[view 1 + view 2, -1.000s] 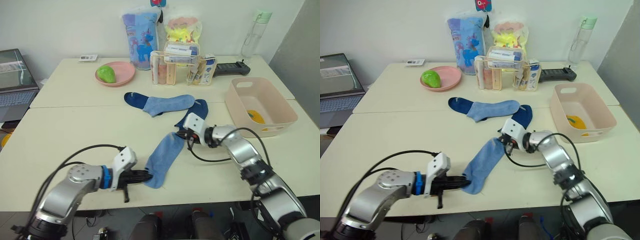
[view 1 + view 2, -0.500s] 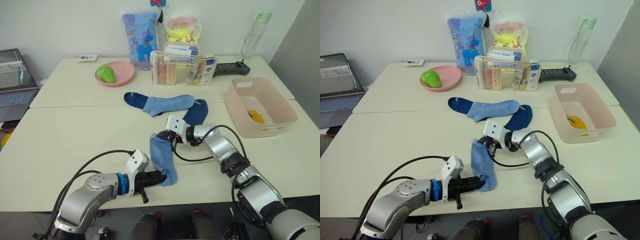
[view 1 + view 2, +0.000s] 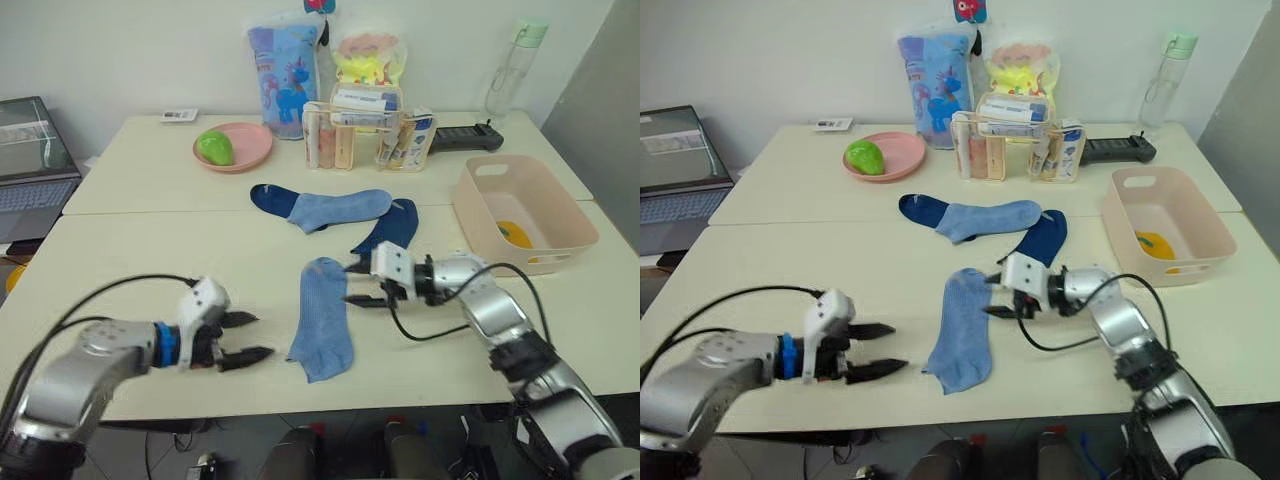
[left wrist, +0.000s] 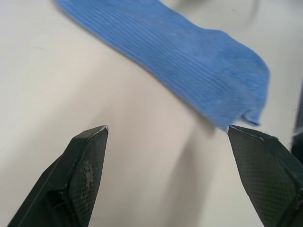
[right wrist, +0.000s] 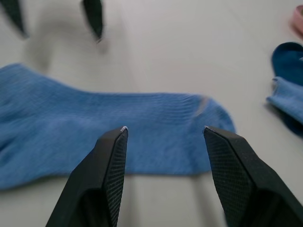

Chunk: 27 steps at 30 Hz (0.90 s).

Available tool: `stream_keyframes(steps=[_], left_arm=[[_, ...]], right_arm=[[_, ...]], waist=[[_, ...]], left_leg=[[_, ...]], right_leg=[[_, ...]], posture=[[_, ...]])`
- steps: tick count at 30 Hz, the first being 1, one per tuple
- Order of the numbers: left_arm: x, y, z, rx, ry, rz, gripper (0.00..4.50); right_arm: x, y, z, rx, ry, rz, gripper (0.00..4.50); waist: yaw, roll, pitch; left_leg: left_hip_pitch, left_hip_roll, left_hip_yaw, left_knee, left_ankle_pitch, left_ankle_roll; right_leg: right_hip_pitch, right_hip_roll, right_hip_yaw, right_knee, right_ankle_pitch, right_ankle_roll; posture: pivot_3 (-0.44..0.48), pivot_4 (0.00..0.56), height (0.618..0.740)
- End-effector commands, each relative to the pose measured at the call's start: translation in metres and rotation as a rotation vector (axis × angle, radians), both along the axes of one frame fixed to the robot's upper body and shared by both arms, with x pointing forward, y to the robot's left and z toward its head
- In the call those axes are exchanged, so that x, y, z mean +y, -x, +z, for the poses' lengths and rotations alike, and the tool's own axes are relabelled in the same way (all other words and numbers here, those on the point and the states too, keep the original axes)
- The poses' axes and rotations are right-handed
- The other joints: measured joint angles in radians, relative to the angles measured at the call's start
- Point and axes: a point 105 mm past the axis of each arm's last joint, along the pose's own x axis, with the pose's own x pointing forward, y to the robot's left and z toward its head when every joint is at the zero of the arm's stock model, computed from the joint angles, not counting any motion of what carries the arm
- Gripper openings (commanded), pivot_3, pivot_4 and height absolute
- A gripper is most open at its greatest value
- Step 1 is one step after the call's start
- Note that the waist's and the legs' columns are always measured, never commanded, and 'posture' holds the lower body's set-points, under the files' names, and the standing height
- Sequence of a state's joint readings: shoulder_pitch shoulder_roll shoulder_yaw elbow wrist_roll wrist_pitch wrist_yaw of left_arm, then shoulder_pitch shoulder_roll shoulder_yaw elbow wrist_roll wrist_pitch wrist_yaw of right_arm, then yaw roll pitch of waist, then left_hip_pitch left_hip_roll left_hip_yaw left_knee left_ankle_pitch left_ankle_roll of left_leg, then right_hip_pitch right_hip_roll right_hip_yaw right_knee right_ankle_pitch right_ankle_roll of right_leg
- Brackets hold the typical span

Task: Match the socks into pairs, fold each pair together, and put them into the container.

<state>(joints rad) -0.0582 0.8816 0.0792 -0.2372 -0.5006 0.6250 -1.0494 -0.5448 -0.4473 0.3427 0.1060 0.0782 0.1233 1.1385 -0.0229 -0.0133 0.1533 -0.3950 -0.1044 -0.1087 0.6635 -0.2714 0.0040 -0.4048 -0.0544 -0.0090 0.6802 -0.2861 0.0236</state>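
1. Socks lie on the near half of the cream table [image 3: 120, 260]: one light blue sock [image 3: 322, 318] lies flat by itself, its long axis running from the far side toward the near edge, slightly slanted, with one end close to the right gripper [image 3: 360, 283] and the other close to the left gripper [image 3: 246, 336]
2. Second light blue sock [image 3: 340, 208] lies farther back, long axis across the table, overlapping a navy sock [image 3: 268, 198] at its left end; another navy sock [image 3: 384, 228] slants just to its right
3. Count on the table – two light blue, two navy; something yellow [image 3: 511, 233] lies inside the pink container [image 3: 482, 220], which sits at the right side, well apart from the lone sock
4. Left gripper hovers just left of the sock's near end, fingers spread and holding nothing; right gripper sits just right of the sock's far end, fingers also apart and empty
5. Right wrist view shows the sock's ribbed knit [image 5: 118, 125] beyond the spread fingers [image 5: 111, 170] – and the left gripper's tips [image 5: 93, 16] past it
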Motion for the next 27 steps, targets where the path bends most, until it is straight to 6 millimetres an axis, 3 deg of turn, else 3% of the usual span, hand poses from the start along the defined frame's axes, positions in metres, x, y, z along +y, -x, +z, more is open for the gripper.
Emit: stream_keyframes(steps=[1, 3, 8, 12, 16, 19, 21, 23, 27], left_arm=[[0.0, -0.026, 0.011, -0.103, -0.006, 0.006, 4.17], [-0.001, -0.039, 0.013, -0.14, -0.007, 0.015, 4.17], [-0.039, -0.097, 0.017, -0.274, 0.014, 0.025, 4.17], [-0.057, -0.121, 0.012, -0.313, -0.005, 0.032, 4.17], [-0.069, -0.127, -0.001, -0.294, -0.052, -0.014, 4.17], [-0.07, -0.126, -0.003, -0.287, -0.062, -0.035, 3.58], [-0.07, -0.126, -0.003, -0.284, -0.053, -0.036, 2.93], [-0.068, -0.126, -0.003, -0.283, -0.053, -0.035, 2.27], [-0.062, -0.123, -0.005, -0.273, -0.06, -0.027, 0.93]], right_arm=[[0.004, 0.022, 0.009, 0.034, -0.007, 0.122, 2.78], [0.001, 0.028, 0.006, 0.059, 0.014, 0.142, 2.78], [0.011, 0.057, -0.018, 0.073, 0.093, 0.293, 2.78], [0.018, 0.059, -0.028, 0.046, 0.127, 0.341, 2.78], [0.026, 0.057, -0.036, 0.029, 0.148, 0.363, 2.78], [0.026, 0.053, -0.039, 0.019, 0.162, 0.363, 2.78], [0.025, 0.051, -0.04, 0.019, 0.165, 0.355, 2.61], [0.023, 0.048, -0.041, 0.017, 0.167, 0.346, 2.15], [0.018, 0.046, -0.036, 0.013, 0.141, 0.336, 0.8]], waist=[[0.0, 0.0, 0.0], [-0.002, 0.0, 0.0], [0.01, -0.004, -0.001], [0.001, -0.004, -0.001], [-0.008, -0.004, -0.001], [-0.008, -0.004, -0.001], [-0.007, -0.004, -0.001], [-0.007, -0.004, -0.001], [-0.007, -0.004, -0.001]], left_leg=[[0.0, 0.0, 0.0, 0.0, 0.0, 0.0], [0.0, 0.0, 0.0, 0.0, 0.0, 0.0], [-0.001, 0.0, -0.001, 0.002, 0.0, 0.0], [-0.002, -0.001, 0.0, 0.003, 0.0, 0.0], [-0.002, 0.0, 0.0, 0.002, 0.0, 0.0], [-0.002, 0.0, 0.0, 0.002, 0.0, -0.001], [-0.002, 0.0, -0.001, 0.002, 0.0, -0.001], [-0.002, 0.0, -0.001, 0.002, 0.0, -0.001], [-0.002, 0.0, -0.001, 0.002, 0.0, -0.001]], right_leg=[[0.0, 0.0, 0.0, 0.0, 0.0, 0.0], [0.0, 0.0, -0.001, 0.001, 0.0, 0.0], [0.0, 0.0, -0.002, 0.0, 0.0, 0.0], [-0.001, 0.0, 0.0, 0.001, 0.0, 0.0], [-0.002, 0.0, -0.001, 0.001, 0.0, 0.0], [-0.002, 0.0, -0.001, 0.001, 0.0, 0.0], [-0.002, 0.0, -0.001, 0.001, 0.0, 0.0], [-0.002, 0.0, -0.001, 0.001, 0.0, 0.0], [-0.002, 0.0, -0.001, 0.002, 0.0, 0.0]], posture=[[0.0, 0.15, 0.74], [0.0, 0.15, 0.74], [0.0, 0.15, 0.74], [0.0, 0.15, 0.74], [0.0, 0.15, 0.74], [0.0, 0.15, 0.74], [0.0, 0.15, 0.74], [0.0, 0.15, 0.74], [0.0, 0.15, 0.74]])
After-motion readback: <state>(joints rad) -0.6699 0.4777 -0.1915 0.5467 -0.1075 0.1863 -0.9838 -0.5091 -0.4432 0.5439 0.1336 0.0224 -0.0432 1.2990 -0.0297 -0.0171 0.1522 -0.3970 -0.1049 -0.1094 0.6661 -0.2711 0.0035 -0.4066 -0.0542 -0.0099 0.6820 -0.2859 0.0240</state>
